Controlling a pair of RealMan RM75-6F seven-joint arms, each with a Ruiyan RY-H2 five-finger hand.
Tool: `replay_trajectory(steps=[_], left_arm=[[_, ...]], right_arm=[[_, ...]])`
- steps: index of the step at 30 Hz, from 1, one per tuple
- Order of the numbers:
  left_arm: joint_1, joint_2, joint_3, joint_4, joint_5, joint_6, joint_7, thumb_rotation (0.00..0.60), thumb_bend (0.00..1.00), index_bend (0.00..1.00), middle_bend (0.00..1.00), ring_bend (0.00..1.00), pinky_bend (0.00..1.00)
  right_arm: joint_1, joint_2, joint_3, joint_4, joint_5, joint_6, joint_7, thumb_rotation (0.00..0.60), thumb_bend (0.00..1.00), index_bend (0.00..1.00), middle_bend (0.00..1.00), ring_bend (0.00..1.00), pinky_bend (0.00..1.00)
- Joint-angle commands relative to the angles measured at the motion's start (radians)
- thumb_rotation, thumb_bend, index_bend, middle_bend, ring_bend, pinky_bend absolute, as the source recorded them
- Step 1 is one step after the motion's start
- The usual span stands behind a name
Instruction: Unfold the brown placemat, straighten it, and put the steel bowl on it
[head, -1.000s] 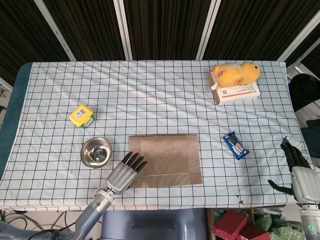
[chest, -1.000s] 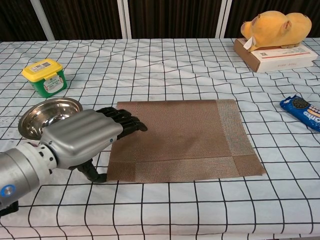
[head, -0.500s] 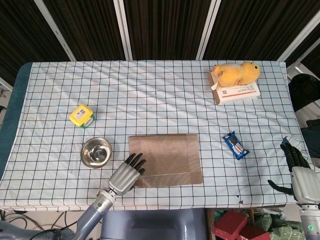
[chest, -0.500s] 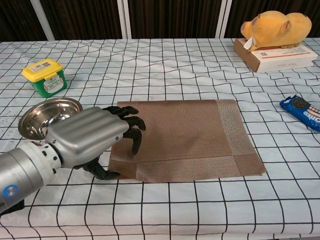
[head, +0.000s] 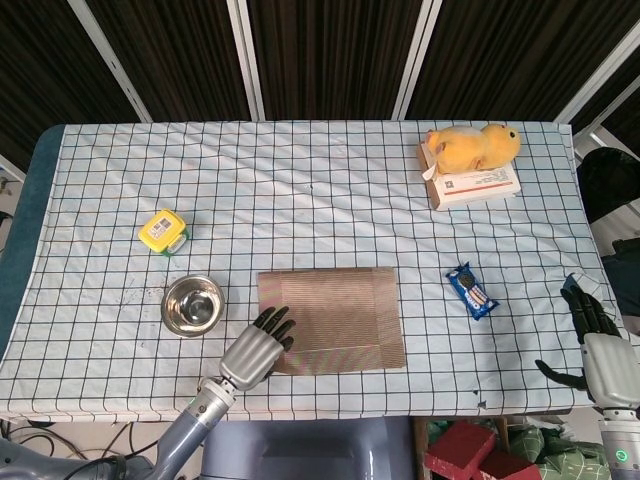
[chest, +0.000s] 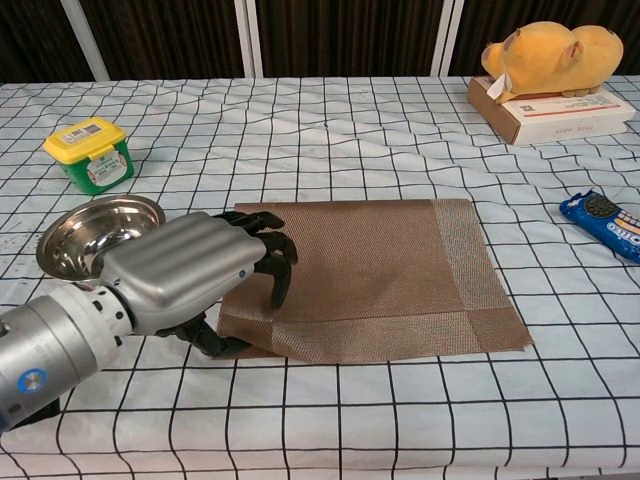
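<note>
The brown placemat (head: 335, 320) (chest: 370, 270) lies folded on the checked cloth at the near middle of the table. My left hand (head: 258, 350) (chest: 190, 275) is at its near-left corner. The fingers curl down onto the mat and the thumb sits under the edge, so the corner is pinched and slightly raised. The steel bowl (head: 192, 305) (chest: 95, 230) stands upright and empty just left of the mat, beside my left wrist. My right hand (head: 600, 345) hangs off the table's right edge with its fingers apart, holding nothing; only the head view shows it.
A green tub with a yellow lid (head: 164, 231) (chest: 90, 153) stands behind the bowl. A blue cookie packet (head: 471, 291) (chest: 605, 222) lies right of the mat. A yellow plush toy (head: 470, 147) (chest: 550, 55) sits on a box (head: 480, 186) (chest: 555, 112) at the far right.
My left hand's fingers went from lying flat on the mat's left edge to curling around its near-left corner, which now lifts slightly. The right hand has not moved.
</note>
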Motion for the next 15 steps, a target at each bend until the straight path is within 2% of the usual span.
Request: replay_trajectory(steps=[1,8,15], left_arm=[[0.0,0.001,0.004,0.0,0.01,-0.001,-0.009,0.6,0.28,0.49,0.22,0.06,0.15],[0.002,0.005,0.01,0.005,0.028,-0.002,-0.02,0.6,0.36,0.57,0.24,0.08,0.16],[0.003,0.01,0.01,0.012,0.039,-0.002,-0.02,0.6,0.42,0.6,0.24,0.08,0.16]], right_arm=[[0.0,0.0,0.0,0.0,0.0,0.0,0.001,0.6,0.08,0.0,0.0,0.0,0.16],[0.0,0.0,-0.001,-0.001,0.0,-0.002,0.001,0.6,0.08,0.0,0.0,0.0,0.16],[0.0,0.001,0.0,-0.002,0.001,-0.002,0.002,0.6,0.08,0.0,0.0,0.0,0.16]])
